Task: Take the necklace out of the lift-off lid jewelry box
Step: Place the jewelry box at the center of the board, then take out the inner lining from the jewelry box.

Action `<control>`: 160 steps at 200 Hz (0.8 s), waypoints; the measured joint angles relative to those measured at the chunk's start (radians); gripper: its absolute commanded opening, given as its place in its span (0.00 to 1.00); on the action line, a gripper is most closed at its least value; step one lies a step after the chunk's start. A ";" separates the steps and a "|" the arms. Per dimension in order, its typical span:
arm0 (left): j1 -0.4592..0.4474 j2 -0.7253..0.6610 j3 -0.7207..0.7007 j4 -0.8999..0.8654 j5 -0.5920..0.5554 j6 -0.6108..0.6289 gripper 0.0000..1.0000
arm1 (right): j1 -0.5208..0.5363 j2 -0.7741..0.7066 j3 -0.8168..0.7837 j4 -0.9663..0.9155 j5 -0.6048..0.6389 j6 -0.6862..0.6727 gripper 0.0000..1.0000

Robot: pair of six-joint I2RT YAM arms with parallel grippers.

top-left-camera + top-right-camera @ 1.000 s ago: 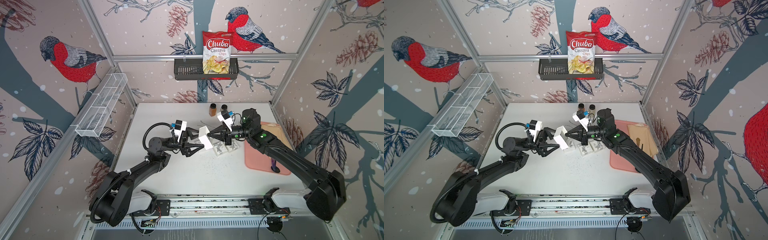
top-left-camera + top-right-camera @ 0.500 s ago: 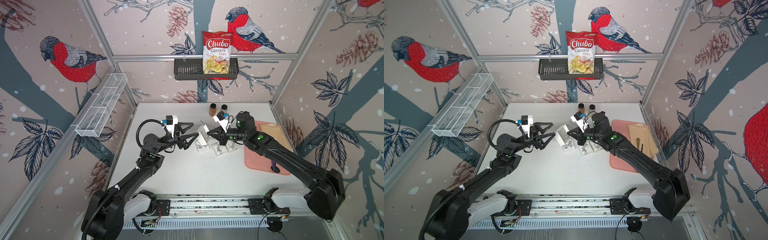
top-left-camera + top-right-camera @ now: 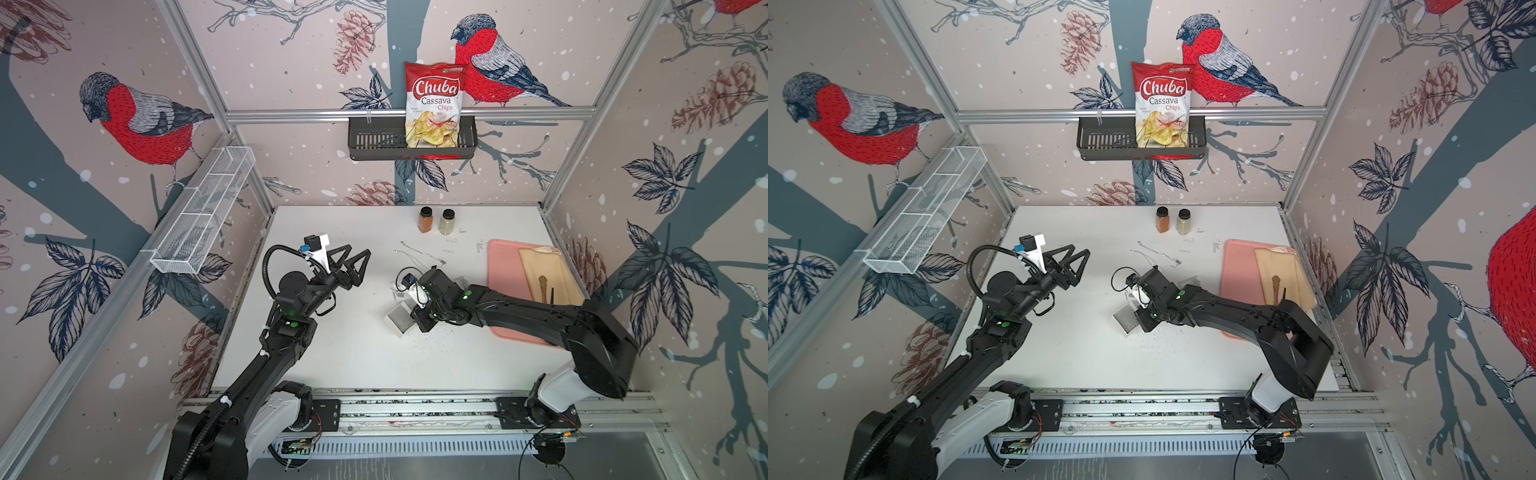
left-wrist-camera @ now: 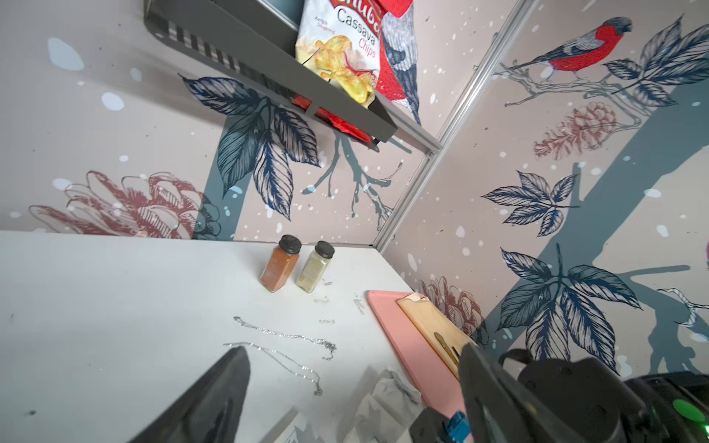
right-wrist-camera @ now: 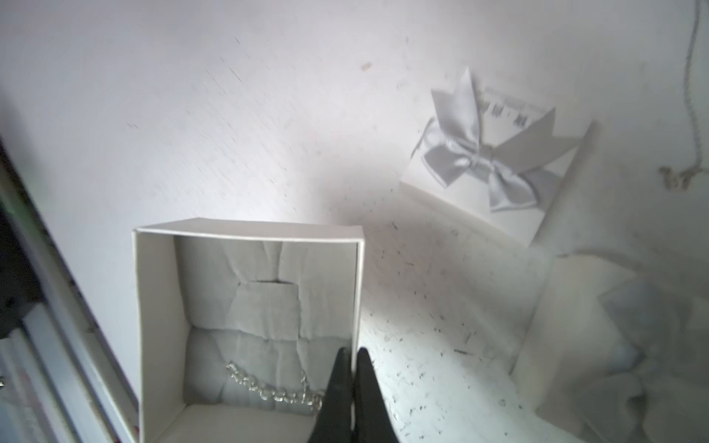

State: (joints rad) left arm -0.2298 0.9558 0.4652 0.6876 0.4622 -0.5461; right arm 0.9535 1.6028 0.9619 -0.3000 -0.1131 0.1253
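The right hand (image 5: 352, 351) is pinched narrow on a side wall of the open jewelry box (image 5: 153, 307) — the wall runs straight in between its fingertips. The necklace (image 5: 268, 391) lies inside the box, just beside those fingertips. The bow-topped lid (image 5: 495, 168) rests on the desk (image 3: 353, 353) ahead of the hand. The left hand (image 3: 358, 251) hangs wide and empty — well apart from the box.

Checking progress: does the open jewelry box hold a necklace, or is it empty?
Not empty. In the right wrist view a silver chain lies on the padding inside the lidless jewelry box.
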 measured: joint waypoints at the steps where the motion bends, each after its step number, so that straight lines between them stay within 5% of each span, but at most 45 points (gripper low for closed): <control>1: 0.000 0.000 0.000 0.000 0.000 0.000 0.89 | 0.001 0.002 0.000 -0.001 0.002 0.002 0.00; 37: 0.007 -0.024 -0.030 -0.019 -0.019 0.000 0.89 | 0.020 0.088 0.002 -0.016 0.065 0.044 0.02; 74: 0.009 -0.063 -0.049 -0.054 -0.041 0.023 0.89 | 0.027 0.125 0.029 -0.020 0.087 0.060 0.38; 160: 0.011 -0.099 -0.130 -0.077 -0.067 0.030 0.88 | 0.063 0.074 0.068 -0.039 0.079 0.057 0.33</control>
State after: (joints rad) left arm -0.2184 0.8566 0.3351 0.6102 0.3954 -0.5163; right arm 1.0164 1.6772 1.0298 -0.3389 -0.0341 0.1822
